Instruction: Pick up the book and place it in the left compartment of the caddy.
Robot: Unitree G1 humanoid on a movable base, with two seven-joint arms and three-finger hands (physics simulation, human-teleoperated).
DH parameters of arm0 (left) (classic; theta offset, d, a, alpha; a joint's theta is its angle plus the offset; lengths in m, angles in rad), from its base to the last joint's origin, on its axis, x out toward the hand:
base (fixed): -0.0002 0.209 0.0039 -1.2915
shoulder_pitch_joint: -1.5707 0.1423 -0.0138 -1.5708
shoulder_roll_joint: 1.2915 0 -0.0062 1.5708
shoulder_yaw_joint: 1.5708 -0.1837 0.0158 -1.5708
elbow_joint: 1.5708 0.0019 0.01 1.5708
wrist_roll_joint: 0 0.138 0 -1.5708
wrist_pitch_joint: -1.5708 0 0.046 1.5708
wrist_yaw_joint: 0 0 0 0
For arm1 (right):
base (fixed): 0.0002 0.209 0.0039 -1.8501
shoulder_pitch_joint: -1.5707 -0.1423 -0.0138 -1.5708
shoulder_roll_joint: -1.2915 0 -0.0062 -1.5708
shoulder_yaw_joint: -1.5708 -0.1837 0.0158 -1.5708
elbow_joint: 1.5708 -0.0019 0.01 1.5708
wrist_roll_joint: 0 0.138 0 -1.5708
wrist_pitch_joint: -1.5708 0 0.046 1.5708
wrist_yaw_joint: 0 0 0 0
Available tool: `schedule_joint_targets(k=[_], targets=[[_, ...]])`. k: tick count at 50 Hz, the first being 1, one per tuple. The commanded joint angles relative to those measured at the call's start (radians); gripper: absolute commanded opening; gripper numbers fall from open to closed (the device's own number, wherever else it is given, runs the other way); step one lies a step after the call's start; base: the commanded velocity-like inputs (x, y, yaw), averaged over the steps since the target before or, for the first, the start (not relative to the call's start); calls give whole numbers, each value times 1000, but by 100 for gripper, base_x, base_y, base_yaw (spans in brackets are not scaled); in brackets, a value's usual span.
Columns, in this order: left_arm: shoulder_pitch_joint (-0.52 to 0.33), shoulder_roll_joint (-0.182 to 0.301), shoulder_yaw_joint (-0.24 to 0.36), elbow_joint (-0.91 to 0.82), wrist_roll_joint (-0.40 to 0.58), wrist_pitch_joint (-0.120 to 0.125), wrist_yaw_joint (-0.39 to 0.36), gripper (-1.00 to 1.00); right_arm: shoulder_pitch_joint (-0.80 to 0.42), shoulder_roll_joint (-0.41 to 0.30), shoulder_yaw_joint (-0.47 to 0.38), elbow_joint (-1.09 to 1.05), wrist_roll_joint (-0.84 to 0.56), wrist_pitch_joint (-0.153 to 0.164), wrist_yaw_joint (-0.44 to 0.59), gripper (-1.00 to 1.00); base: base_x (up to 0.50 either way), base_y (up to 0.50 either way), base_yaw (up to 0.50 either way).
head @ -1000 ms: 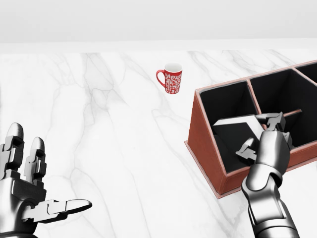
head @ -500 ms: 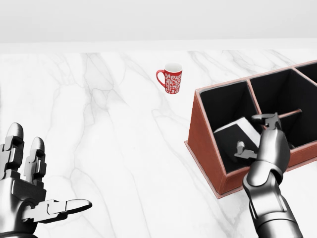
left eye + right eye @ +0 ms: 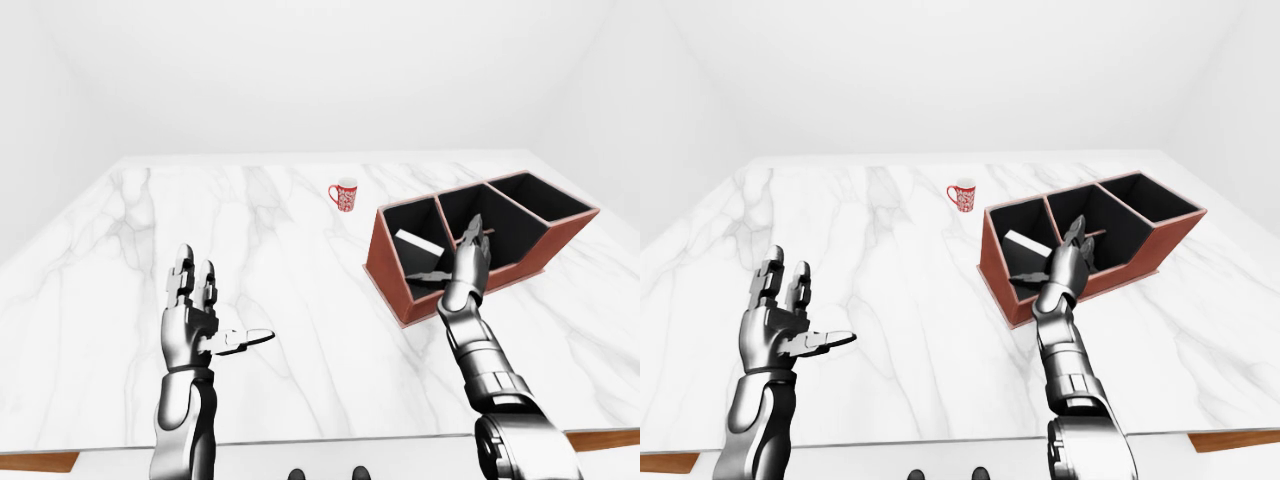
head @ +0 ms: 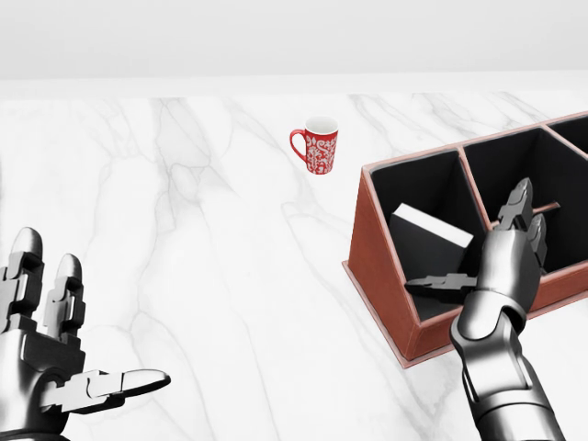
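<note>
The book point(image 4: 430, 238), dark with a white page edge, lies tilted inside the left compartment of the red-brown caddy point(image 4: 378, 264). My right hand point(image 4: 491, 254) is open over the caddy's near wall, fingers spread, just right of the book and apart from it. My left hand point(image 4: 55, 358) is open and empty at the head view's bottom left, fingers up above the marble table.
A red patterned mug point(image 4: 316, 145) stands on the white marble table point(image 4: 184, 230) above and left of the caddy. The caddy's middle point(image 3: 492, 225) and right point(image 3: 538, 197) compartments look empty. The table's near edge point(image 3: 300, 445) shows in the left-eye view.
My right hand has let go of the book and opened its fingers. The book has dropped lower into the left compartment. The left hand has not moved.
</note>
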Motion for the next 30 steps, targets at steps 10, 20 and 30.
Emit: schedule_joint_targets(k=[10,20,30], targets=[[1,0,0,2,-2,0,-3,100,142,46,29,-400,-67,0,0,100,0,0,0],[5,2,-7,5,23,0,3,100,261,107,35,-742,-129,0,99,100,0,0,0],[36,8,15,-191,73,128,20,100,391,164,39,-1029,-92,0,209,100,0,0,0]])
